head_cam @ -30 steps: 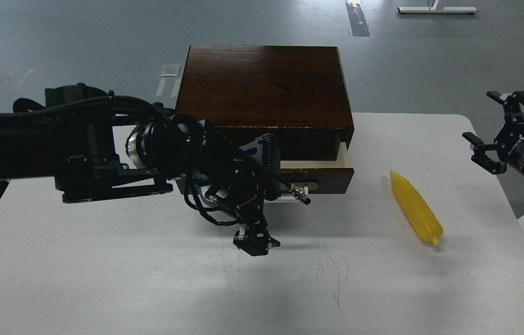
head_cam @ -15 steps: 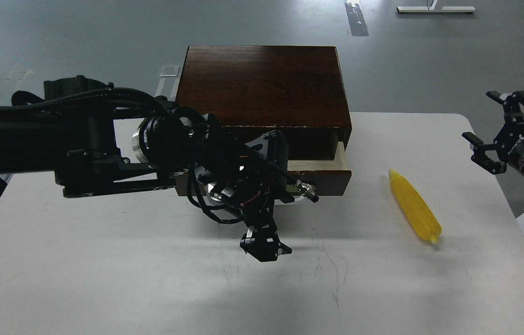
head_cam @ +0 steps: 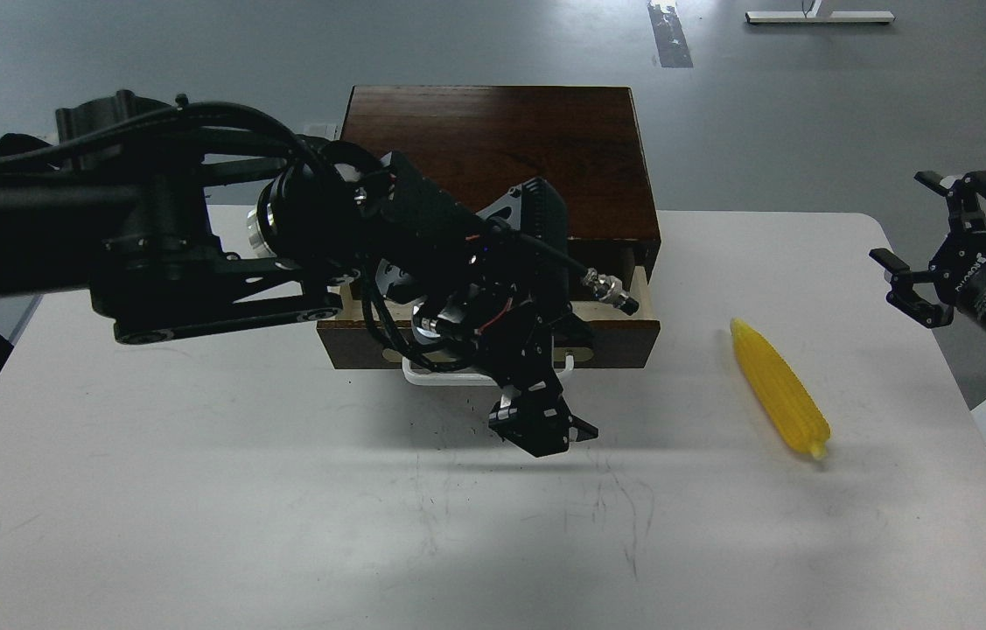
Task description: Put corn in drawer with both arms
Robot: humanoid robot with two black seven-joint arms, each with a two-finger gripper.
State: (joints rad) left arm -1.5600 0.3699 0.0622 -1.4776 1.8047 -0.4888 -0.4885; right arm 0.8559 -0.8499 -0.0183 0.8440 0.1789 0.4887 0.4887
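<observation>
1 corn [head_cam: 779, 388] lies between my left gripper [head_cam: 542, 426], grip unclear, and my spread, empty right gripper [head_cam: 939, 241]; 1 drawer [head_cam: 624, 331].

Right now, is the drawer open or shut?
Open, partly. The drawer front stands forward of the wooden box, with a strip of its cream inside showing behind it. The left arm hides the rest.

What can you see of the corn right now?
The corn is one long, tapered, bright yellow cob with ribbed kernel rows, plastic-looking. It lies flat on the white table, right of the drawer, pointed end toward the back, blunt end nearer me. Only the table touches it; neither gripper touches it.
</observation>
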